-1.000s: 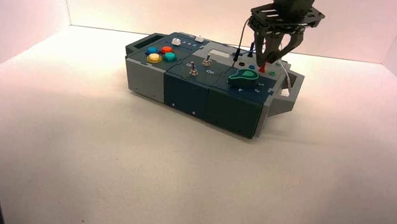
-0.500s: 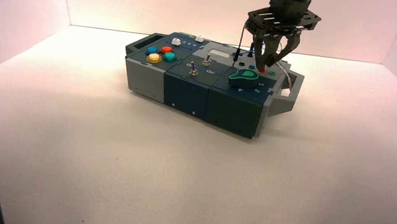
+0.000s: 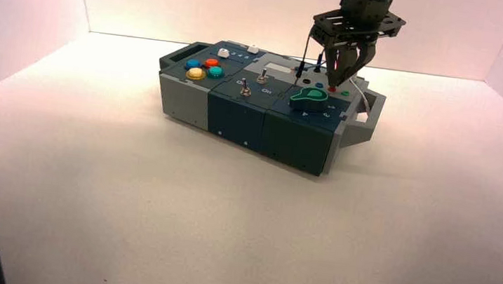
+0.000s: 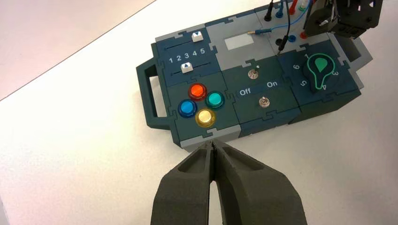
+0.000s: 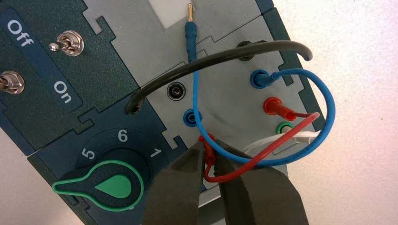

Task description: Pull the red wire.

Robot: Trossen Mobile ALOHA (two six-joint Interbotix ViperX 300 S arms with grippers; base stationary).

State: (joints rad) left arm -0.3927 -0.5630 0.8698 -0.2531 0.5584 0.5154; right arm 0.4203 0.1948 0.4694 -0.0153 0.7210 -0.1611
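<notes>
The red wire (image 5: 300,125) arches between two red plugs at the wire end of the box (image 3: 238,112). One plug (image 5: 274,107) sits in its socket by the green socket. The other plug (image 5: 207,151), beside the green knob (image 5: 101,185), is pinched between the fingers of my right gripper (image 5: 210,149). In the high view the right gripper (image 3: 340,77) points straight down over that red plug (image 3: 332,89). My left gripper (image 4: 214,143) hangs shut with nothing in it, off the box's button end.
A blue wire (image 5: 324,93) loops over the red one, with one blue plug (image 5: 190,35) lying loose on the grey plate. A black wire (image 5: 211,58) and a white wire (image 5: 305,137) cross the same panel. Two toggle switches (image 5: 70,44) stand nearby.
The right gripper's fingers have closed from wide apart onto the red plug by the knob, after shifting a little toward it. The left arm has not moved.
</notes>
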